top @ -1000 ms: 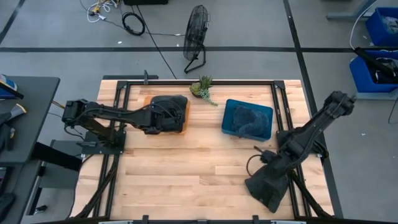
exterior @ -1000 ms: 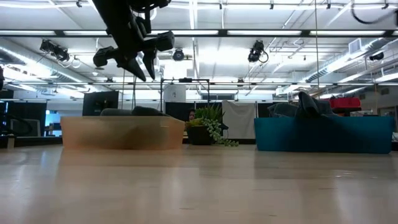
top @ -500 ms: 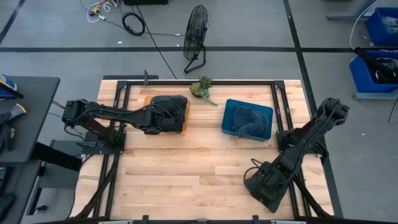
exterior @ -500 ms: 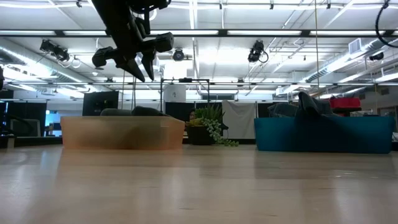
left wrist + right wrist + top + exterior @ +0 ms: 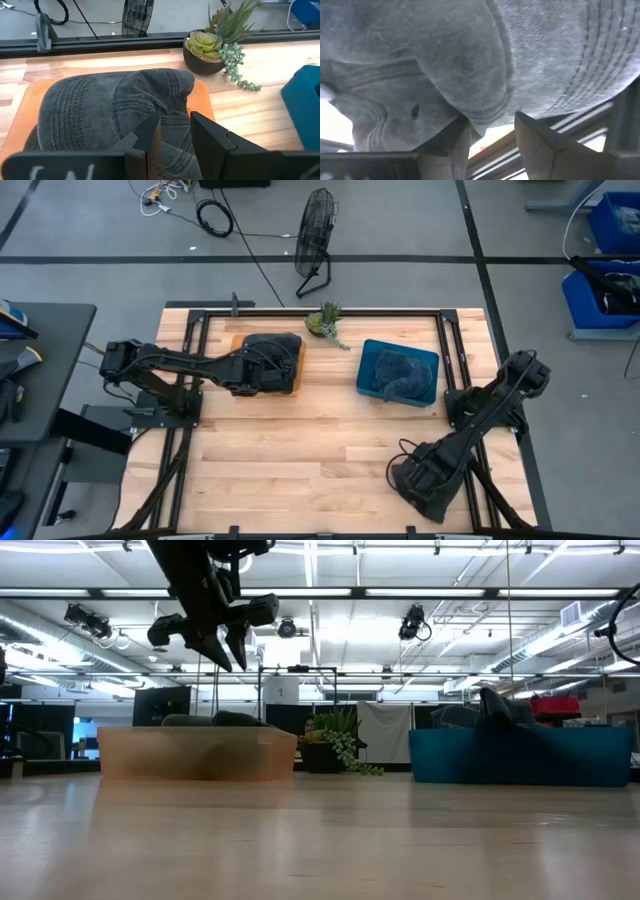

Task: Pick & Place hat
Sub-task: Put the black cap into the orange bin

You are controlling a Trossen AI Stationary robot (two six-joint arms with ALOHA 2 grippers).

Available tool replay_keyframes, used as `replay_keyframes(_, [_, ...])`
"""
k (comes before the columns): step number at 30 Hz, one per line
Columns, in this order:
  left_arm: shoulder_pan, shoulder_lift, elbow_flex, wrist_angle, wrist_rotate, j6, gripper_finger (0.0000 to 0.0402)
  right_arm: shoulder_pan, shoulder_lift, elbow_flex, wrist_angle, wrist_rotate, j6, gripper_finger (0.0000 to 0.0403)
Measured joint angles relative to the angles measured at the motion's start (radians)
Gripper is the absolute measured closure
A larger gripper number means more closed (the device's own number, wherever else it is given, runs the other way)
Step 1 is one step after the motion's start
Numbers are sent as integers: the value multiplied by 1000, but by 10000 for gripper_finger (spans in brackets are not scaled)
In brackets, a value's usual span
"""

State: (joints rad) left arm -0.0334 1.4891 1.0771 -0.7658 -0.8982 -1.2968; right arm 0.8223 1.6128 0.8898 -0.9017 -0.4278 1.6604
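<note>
The left tool (image 5: pixel 268 372) hangs above the orange tray (image 5: pixel 297 355) at the far left part of the table (image 5: pixel 300 450), its 2 fingers (image 5: pixel 150 132) spread a little with a narrow gap between them, gripping nothing. Directly under it a grey hat (image 5: pixel 115 107) lies in the tray, filling most of it; from table height the tool (image 5: pixel 222 640) shows clear of the tray's contents, not touching. A potted succulent (image 5: pixel 325 320) stands at the far edge of the table, just beside the tray's corner. A blue bin (image 5: pixel 428 385) sits to the right of it, holding 1 dark hat (image 5: pixel 398 370) heaped inside, its crown rising above the bin wall (image 5: pixel 520 765) in the level view. The right tool (image 5: pixel 425 480) is at the near right corner of the table, well apart from both containers. Its wrist camera shows grey fabric of a second dark hat (image 5: pixel 520 60) filling the picture, with the 2 fingers open and no fold of it pinched between them. From above, that hat (image 5: pixel 428 492) lies on the table as a dark mass under the tool.
</note>
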Motion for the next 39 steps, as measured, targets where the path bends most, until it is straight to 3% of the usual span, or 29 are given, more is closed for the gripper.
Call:
replay_keyframes(8, [0,0,0,0,0,0,291,0,-59,0,22,-6,12,245])
replay_keyframes(16, [0,0,0,0,0,5,291,0,-62,0,26,140,6,249])
replay_keyframes(20, [0,0,0,0,0,30,291,3,-62,0,20,138,-9,279])
replay_keyframes(27, [-4,0,0,0,0,60,291,2,-62,0,23,114,-106,390])
replay_keyframes(34, [-43,0,0,6,0,248,291,-32,-70,21,-7,84,-207,393])
replay_keyframes(39, [-98,0,0,47,0,347,291,-85,-72,145,-110,217,-374,395])
